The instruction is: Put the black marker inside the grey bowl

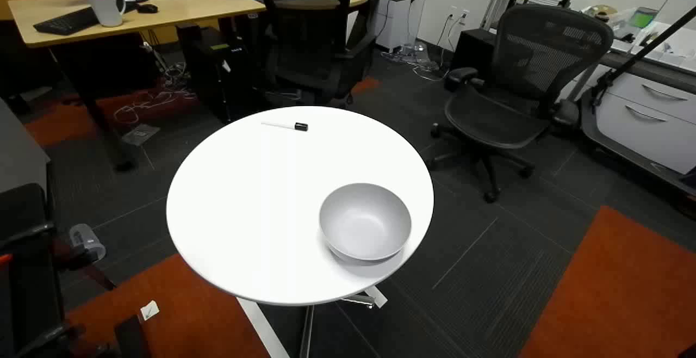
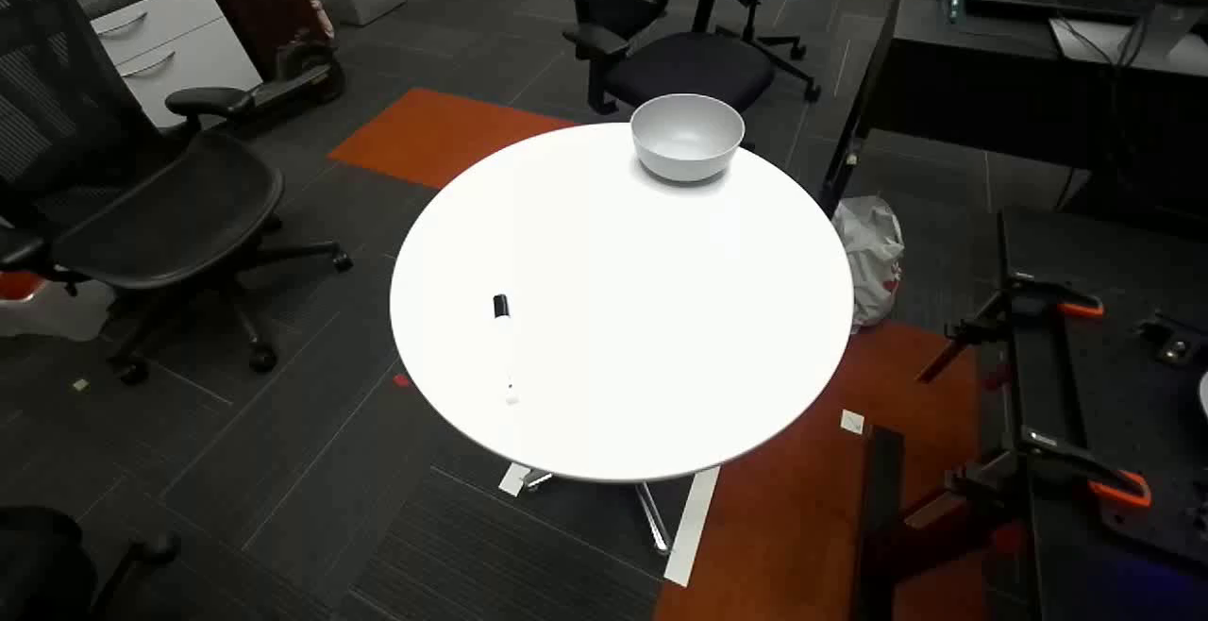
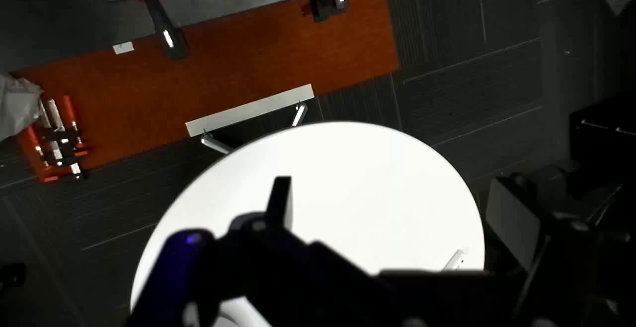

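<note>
The marker (image 1: 285, 125), a slim white barrel with a black cap (image 1: 301, 127), lies flat on the round white table (image 1: 234, 211), near its edge, the barrel almost lost against the pale top in both exterior views. Well apart from it, near another part of the edge, the grey bowl (image 1: 365, 222) stands upright on the same table. In the wrist view the gripper (image 3: 391, 193) is released, its fingers (image 3: 279, 198) spread wide with white tabletop visible between them; the marker's pale end shows just past the dark gripper body, which hides the rest. Around the table runs dark carpet (image 1: 478, 303) with orange patches (image 1: 614, 282), and a black mesh chair (image 1: 546, 53) stands near in both exterior views. Farther off, in an exterior view, a wood-toned desk (image 1: 201, 4) carries a white mug (image 1: 107, 11) and a keyboard (image 1: 68, 21). In an exterior view, a plastic bag (image 2: 870, 258) lies near the table, and orange-handled clamps (image 2: 1123, 489) sit at the edge of a black bench (image 2: 1066, 243).
</note>
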### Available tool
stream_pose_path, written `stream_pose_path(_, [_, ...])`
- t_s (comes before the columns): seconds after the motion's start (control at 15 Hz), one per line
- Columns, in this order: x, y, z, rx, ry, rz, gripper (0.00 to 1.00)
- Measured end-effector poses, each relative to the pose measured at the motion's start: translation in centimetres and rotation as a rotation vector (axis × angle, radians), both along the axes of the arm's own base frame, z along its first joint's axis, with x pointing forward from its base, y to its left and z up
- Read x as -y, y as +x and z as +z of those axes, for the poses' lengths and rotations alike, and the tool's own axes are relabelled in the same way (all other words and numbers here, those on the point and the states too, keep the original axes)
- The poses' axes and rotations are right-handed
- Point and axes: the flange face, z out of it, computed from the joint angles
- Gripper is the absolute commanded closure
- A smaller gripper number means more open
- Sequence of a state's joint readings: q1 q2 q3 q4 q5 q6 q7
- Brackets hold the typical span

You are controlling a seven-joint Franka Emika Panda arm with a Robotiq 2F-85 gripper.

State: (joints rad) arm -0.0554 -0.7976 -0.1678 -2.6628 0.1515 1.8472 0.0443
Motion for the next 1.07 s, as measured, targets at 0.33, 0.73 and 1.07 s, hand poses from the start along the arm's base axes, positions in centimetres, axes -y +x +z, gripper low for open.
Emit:
stream_pose_path(0.33, [0.0,0.0,0.0,0.0,0.0,0.0,0.0])
stream_pose_path(0.73, [-1.0,0.8,0.3,0.014,-0.025,0.004,0.0])
stream_pose_path(1.07, [-6.6,5.8,0.5,0.063,-0.052,-0.062,0.0])
